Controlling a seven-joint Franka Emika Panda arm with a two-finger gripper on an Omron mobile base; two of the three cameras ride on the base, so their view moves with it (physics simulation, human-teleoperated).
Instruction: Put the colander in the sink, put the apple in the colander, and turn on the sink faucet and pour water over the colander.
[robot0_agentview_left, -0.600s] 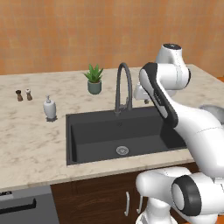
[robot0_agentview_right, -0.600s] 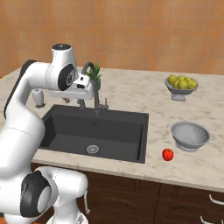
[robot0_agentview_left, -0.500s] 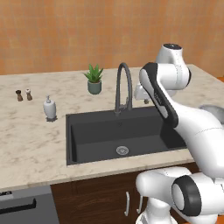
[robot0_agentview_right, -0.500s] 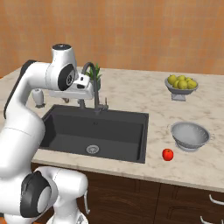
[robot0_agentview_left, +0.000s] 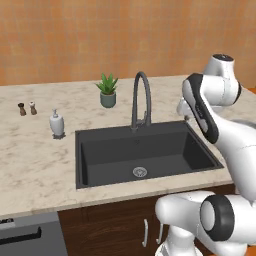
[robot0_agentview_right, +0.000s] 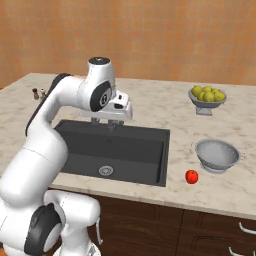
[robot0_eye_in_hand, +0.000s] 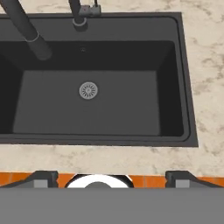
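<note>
While it hangs above the sink (robot0_eye_in_hand: 186, 87), the tool (robot0_eye_in_hand: 111, 177) gapes wide, holding nothing.

The sink (robot0_eye_in_hand: 173, 87) lies ahead of the gripper (robot0_eye_in_hand: 105, 177), filling most of the view, its drain (robot0_eye_in_hand: 88, 90) just left of centre. The faucet (robot0_eye_in_hand: 30, 33) slants in from the far left. Table (robot0_eye_in_hand: 205, 65) borders the right and near sides.

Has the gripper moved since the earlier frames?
Yes. In the right base view the gripper has swung rightward past the faucet, toward the colander, and now hides the faucet.
</note>
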